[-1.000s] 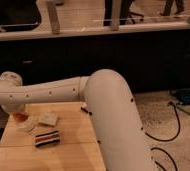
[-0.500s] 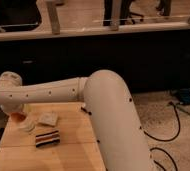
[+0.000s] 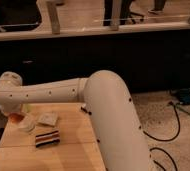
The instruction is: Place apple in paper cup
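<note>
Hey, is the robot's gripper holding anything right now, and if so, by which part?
It cannot be told. The gripper sits hidden under the arm at the table's far left, right at the apple.

Gripper [image 3: 17, 113] mostly hidden behind arm [image 3: 48, 92]

White robot arm [image 3: 63, 92] reaching left across a light wooden table [image 3: 73, 135]. Gripper [image 3: 14, 114] low at the far left edge, mostly hidden under the wrist. Red-orange apple [image 3: 15, 118] right at the gripper. Pale paper cup [image 3: 27, 124] just beside it. Nearby, a flat clear packet [image 3: 47, 119] and a dark striped block [image 3: 47, 138].
</note>
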`<state>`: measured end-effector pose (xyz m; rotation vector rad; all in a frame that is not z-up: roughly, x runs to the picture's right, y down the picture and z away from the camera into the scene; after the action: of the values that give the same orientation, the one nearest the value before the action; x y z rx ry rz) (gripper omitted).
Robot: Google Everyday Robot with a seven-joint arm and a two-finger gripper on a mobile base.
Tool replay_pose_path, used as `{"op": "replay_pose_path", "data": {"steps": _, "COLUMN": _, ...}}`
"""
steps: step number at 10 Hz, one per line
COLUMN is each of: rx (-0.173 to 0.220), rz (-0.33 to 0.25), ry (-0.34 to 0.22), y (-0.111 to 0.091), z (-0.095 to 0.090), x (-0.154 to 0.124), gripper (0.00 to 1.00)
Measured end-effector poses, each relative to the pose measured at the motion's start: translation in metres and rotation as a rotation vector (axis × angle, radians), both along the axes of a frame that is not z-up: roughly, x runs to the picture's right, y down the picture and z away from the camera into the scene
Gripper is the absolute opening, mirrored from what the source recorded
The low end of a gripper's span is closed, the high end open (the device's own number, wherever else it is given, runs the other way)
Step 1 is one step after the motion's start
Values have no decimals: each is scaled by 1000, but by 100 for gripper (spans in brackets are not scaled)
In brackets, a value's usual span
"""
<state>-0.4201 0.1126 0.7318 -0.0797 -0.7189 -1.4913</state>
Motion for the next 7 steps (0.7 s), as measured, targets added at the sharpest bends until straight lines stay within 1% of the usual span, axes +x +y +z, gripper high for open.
{"op": "replay_pose_path", "data": {"steps": 5, "rx": -6, "rz": -9, "ry": -41, "y": 0, "z": 1, "x": -4, "gripper": 28}}
{"op": "replay_pose_path", "data": {"steps": 6, "rx": -9, "rz": -11, "ry": -50, "y": 0, "z": 0, "x": -5, "gripper": 30}}
{"op": "replay_pose_path", "data": {"steps": 7, "rx": -10, "rz": -14, "ry": -56, "y": 0, "z": 1, "x": -6, "gripper": 33}}
